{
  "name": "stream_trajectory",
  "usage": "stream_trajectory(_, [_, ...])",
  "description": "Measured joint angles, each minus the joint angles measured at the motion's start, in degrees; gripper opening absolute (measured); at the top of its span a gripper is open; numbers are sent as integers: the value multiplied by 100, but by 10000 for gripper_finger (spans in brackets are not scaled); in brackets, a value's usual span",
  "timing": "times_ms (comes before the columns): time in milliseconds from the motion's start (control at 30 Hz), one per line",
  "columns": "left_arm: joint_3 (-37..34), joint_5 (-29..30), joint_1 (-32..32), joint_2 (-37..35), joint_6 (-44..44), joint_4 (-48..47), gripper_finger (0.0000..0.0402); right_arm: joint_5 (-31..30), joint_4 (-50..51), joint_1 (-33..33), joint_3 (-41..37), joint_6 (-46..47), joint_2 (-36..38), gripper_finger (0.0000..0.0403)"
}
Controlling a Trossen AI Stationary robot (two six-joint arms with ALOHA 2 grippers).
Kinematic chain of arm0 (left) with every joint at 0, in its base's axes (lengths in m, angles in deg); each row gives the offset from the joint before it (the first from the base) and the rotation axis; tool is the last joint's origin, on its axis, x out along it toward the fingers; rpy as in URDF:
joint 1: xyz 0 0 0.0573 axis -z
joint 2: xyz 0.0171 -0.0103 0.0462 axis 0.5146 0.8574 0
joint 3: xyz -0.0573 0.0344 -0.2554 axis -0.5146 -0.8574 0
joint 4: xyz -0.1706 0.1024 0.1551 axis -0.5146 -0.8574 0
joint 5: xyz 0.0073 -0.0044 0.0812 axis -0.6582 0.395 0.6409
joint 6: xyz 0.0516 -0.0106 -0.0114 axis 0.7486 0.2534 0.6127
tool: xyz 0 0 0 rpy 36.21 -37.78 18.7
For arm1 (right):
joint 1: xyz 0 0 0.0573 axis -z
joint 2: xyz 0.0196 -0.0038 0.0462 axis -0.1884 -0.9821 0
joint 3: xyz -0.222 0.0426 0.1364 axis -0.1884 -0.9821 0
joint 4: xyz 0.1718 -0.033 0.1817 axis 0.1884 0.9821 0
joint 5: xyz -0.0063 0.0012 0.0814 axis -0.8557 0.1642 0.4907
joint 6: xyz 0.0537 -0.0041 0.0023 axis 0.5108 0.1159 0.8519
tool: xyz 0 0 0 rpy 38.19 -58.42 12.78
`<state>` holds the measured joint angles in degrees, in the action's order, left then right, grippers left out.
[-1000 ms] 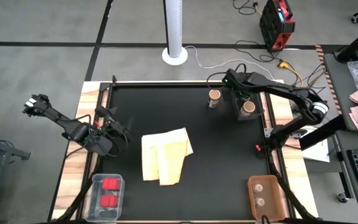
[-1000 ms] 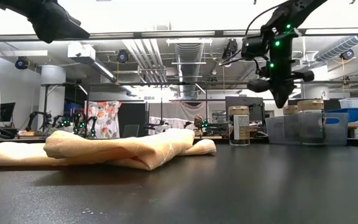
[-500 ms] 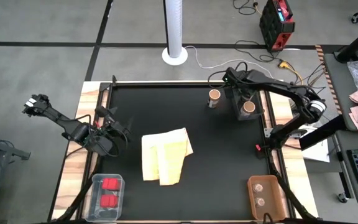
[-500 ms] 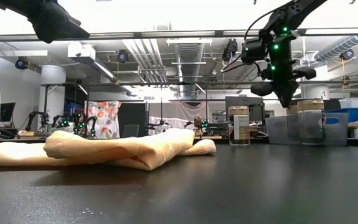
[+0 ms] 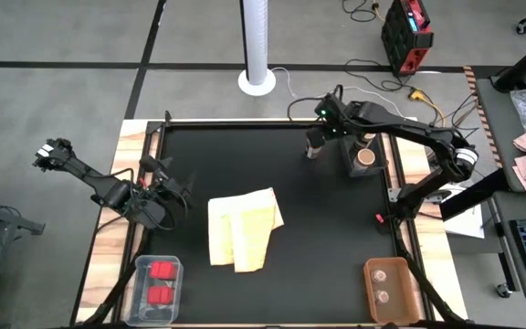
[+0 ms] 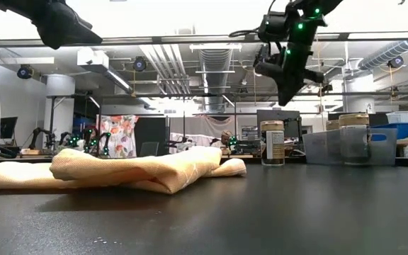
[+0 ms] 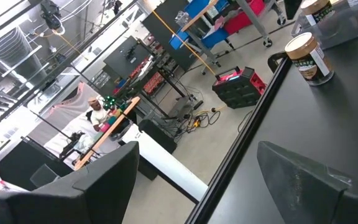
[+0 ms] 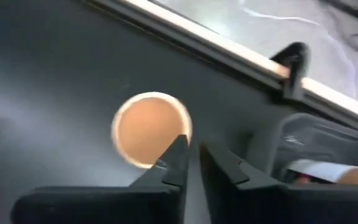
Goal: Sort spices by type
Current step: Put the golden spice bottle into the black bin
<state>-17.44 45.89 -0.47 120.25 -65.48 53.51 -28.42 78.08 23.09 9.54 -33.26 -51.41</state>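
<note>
- Right gripper [image 5: 321, 131]: we see it hanging above the lone jar [image 5: 314, 146] at the far side of the mat, right of centre. In the right wrist view the fingertips [image 8: 180, 151] sit nearly together, a thin slit only, holding nothing. We judge this a lining-up pose before a grasp; the jaws would need to spread first.
- Lone jar: tan top, upright on the mat, just left of the clear bin [image 5: 362, 157], not touching it.
- Clear bin: far right of the mat; holds two tan-topped jars [image 5: 365, 157]. Prob. the sorting spot for this type, so the lone jar likely belongs there.
- Red blocks [image 5: 161, 282]: two, in a clear tray [image 5: 141, 274] at the near left corner; that type looks sorted.
- Pale round ones [image 5: 382, 283]: two, in a brown tray [image 5: 371, 291] at the near right corner; also sorted, we judge.
- Yellow cloth [image 5: 243, 228]: folded, mid-mat, not part of the sort.
- Left gripper [image 5: 173, 196]: waits at the mat's left edge, fingers spread wide, empty.
</note>
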Motion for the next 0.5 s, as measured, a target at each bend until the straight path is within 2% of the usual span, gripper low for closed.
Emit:
stream_trajectory(67, [0,0,1,0,0,1,311,307,-44,0,44,-7,0,42])
stream_trajectory(167, [0,0,1,0,0,2,311,406,-131,-9,88,92,-2,88])
stream_trajectory(500, [0,0,1,0,1,7,311,432,-345,-210,88,482,-366,287])
